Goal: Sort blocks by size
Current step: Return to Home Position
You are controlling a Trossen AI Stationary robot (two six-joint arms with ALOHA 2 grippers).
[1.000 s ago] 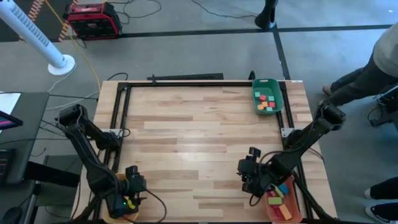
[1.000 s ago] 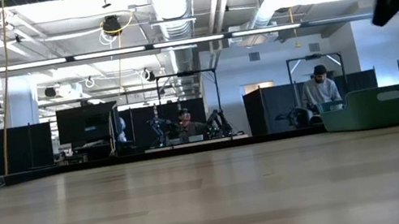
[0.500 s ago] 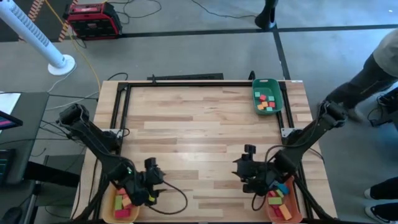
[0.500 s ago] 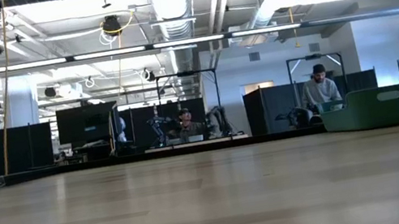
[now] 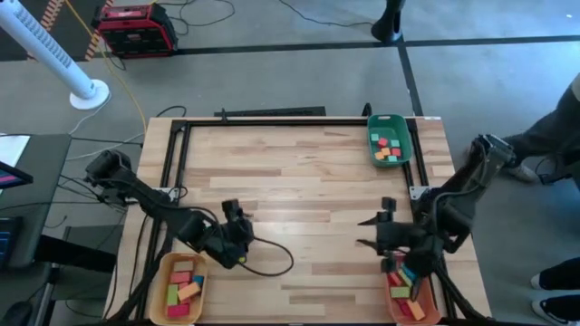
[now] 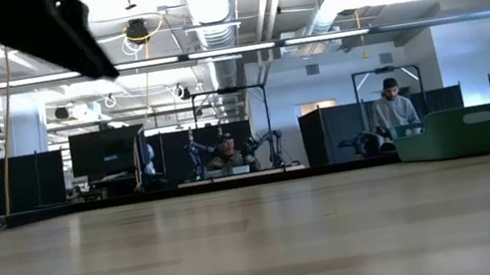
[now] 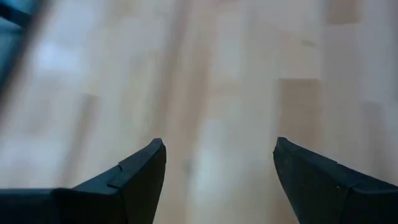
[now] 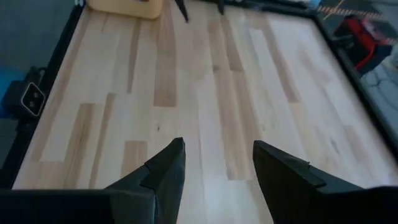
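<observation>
Sorting looks done: blocks (image 5: pixel 387 147) in green tray (image 5: pixel 390 121), yellow tray (image 5: pixel 164 274), orange tray (image 5: pixel 431 306); table (image 5: pixel 290 172) bare. Step, likely: homing. Near yellow tray, left gripper (image 7: pixel 219 146): jaws wide, empty. Just beside orange tray, right gripper (image 8: pixel 217 144): jaws apart, empty. Next: fold arms back, clear of rims. Hidden: part of orange tray's blocks, under right arm (image 5: pixel 462 190).

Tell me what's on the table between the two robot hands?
Nothing. The high view shows only bare table between the left gripper and the right gripper, jaws open.
</observation>
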